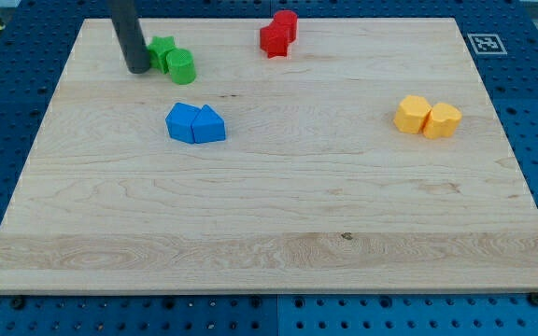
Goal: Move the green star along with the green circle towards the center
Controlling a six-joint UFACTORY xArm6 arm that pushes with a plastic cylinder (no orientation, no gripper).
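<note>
We're at the far left of the bench (278, 233), a pale wood board w/ visible grain and a small dark knot near the middle-bottom. Our rod (127, 33) comes down from the top edge, and my tip (139, 69) sits on the wood just left of the green star (162, 51), touching or nearly so; can't tell which. No pincer on this rig, so nothing to report as open or closed, just the bare rod.

The green circle (182, 67) is right beside the star, on its right and slightly nearer, the two touching. Both are far from the board's centre, up in the far-left corner area.

Nearer and a bit right of them, two blue blocks (195, 123) sit pressed together. Two red blocks (278, 34) sit at the far edge, approx mid-board. Two yellow blocks (427, 117) sit together on the right side.

Under the board: a blue perforated base (7, 112) w/ regular holes. A black-and-white marker tag (483, 43) lies off the far-right corner.
</note>
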